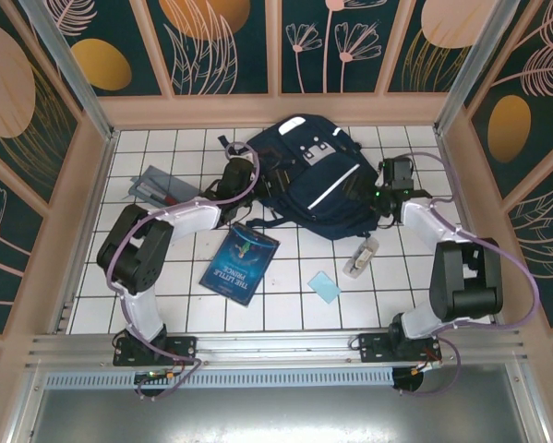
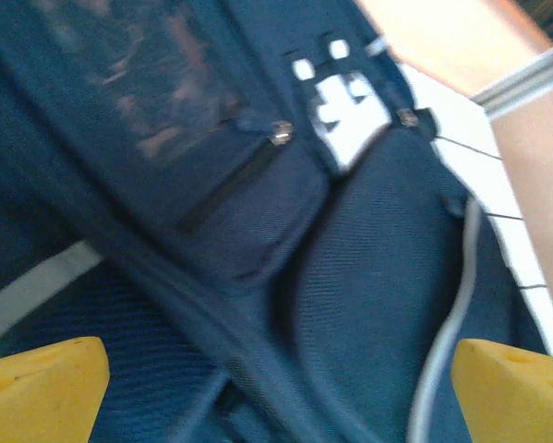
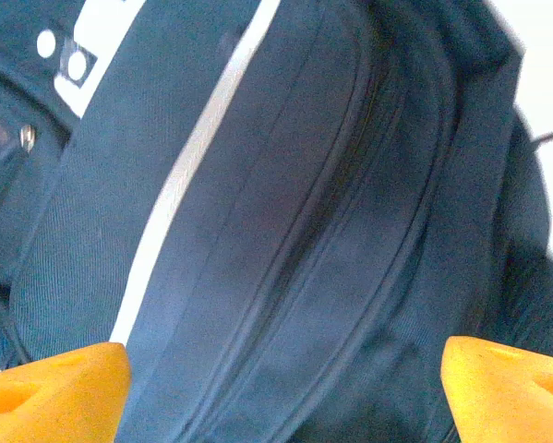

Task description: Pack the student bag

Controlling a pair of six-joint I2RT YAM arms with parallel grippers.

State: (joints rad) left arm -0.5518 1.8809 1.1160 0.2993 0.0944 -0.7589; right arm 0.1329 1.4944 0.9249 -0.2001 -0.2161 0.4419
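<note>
the student bag (image 1: 313,180) lies at the back of the counter (image 1: 285,305), my left gripper (image 2: 276,388) and right gripper (image 3: 276,388) over it with jaws wide and empty, so i fear closing carelessly would pinch loose fabric, not a zip pull.

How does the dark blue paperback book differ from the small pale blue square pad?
The dark blue paperback book is far larger than the small pale blue square pad. The book's cover carries a picture and title; the pad looks plain. Both lie flat on the white tiled table, outside the navy fabric backpack.
</note>
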